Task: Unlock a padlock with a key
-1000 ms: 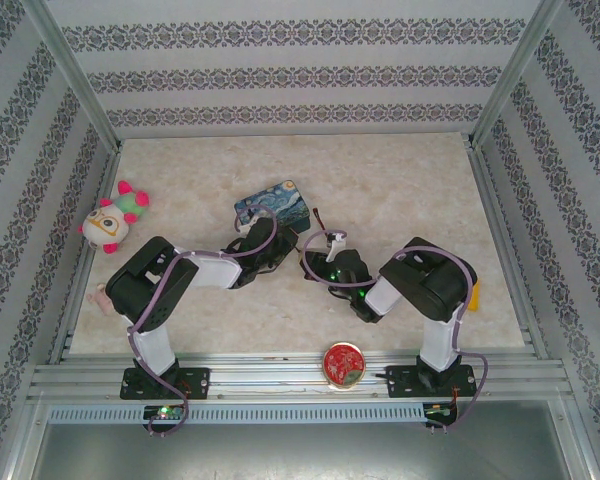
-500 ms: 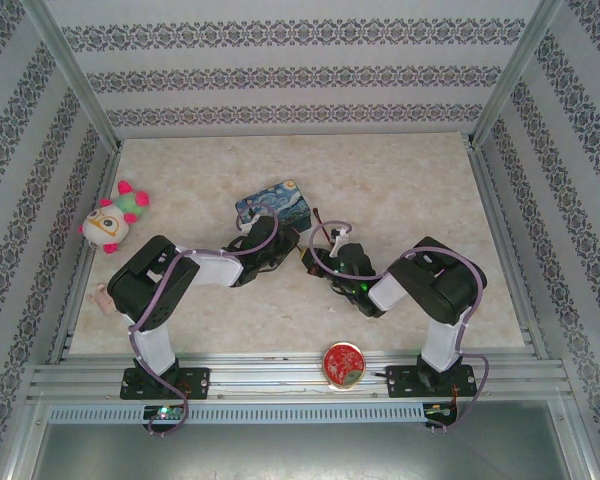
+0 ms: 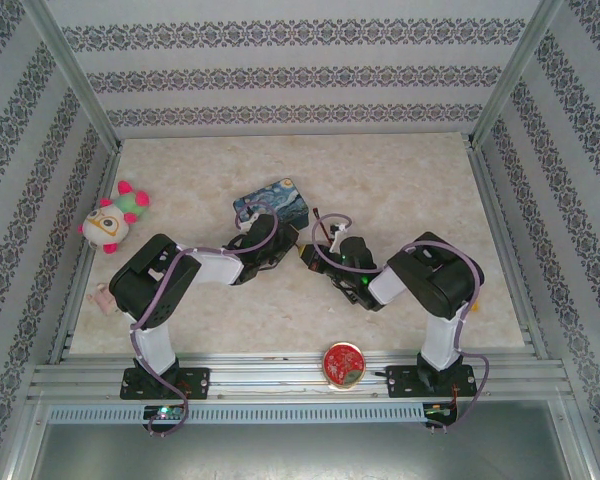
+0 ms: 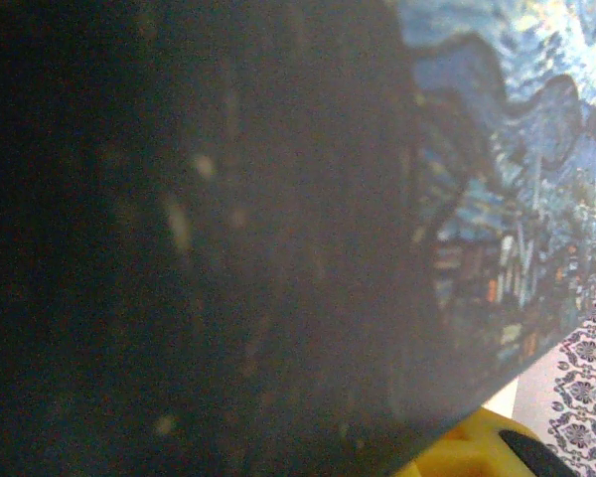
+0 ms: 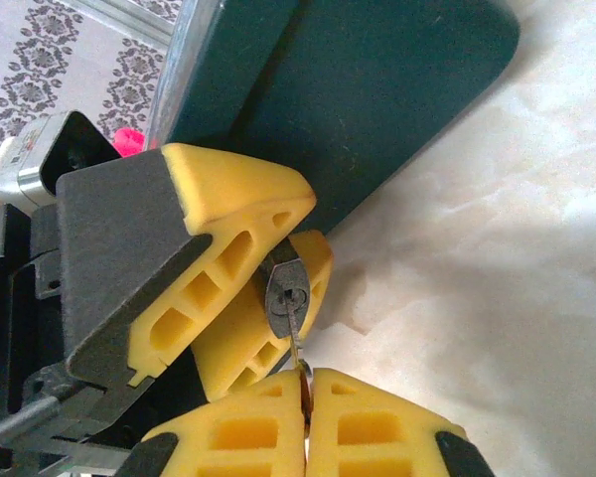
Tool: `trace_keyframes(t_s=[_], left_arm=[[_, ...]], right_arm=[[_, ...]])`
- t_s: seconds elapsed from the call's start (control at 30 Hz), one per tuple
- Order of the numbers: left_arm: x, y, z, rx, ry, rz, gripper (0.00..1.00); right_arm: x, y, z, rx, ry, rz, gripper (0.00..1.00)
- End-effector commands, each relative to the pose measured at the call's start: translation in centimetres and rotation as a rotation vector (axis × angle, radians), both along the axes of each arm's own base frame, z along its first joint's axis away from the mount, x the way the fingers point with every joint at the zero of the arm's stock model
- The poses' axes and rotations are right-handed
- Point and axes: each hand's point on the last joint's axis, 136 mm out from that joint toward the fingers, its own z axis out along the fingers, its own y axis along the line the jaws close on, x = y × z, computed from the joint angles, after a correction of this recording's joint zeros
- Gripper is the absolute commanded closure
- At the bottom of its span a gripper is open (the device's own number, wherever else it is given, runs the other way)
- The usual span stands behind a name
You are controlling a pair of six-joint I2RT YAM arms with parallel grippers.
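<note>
Right claw is pinched fully shut on the key, with only the thin blade sticking out. Its tip is at the padlock keyway; can't tell how deep. Left claw is clamped on the padlock body, keyway facing the right claw, just near of the blue tin, mid tabletop. My read: both parts are light, stiff, slick metal. The blade will likely pivot or bend if off-axis. Grip the key by its head and the lock by its flat sides, shackle left free.
</note>
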Motion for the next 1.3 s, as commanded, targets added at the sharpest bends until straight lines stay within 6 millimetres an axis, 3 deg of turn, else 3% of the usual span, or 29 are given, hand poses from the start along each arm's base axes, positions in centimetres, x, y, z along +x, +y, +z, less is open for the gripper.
trace_keyframes(t_s=[0.0,0.27,0.43,0.67,0.93,1.27], left_arm=[[-3.1,-4.6,-0.1,-0.103,0.073,-0.195,0.88],[-3.5,-5.3,0.5,-0.127,0.065,-0.241,0.94],[-3.8,-5.6,0.8,-0.155,0.069,-0.258,1.0],[-4.6,-5.8,1.1,-0.168,0.072,-0.298,1.0],[-5.8,-4.2,0.0,-0.1,0.128,-0.321,1.0],[-5.9,-4.3,-0.1,-0.083,0.151,-0.353,1.0]], right_arm=[[0.7,3.4,8.3,0.191,-0.239,0.132,1.0],[1.1,3.2,9.5,0.254,-0.23,0.226,1.0],[1.3,2.9,8.6,0.239,-0.217,0.245,0.96],[2.0,1.6,7.8,0.228,-0.211,0.21,0.95],[2.5,0.0,7.7,0.209,-0.189,0.193,0.97],[2.5,1.2,7.0,0.199,-0.172,0.197,0.99]])
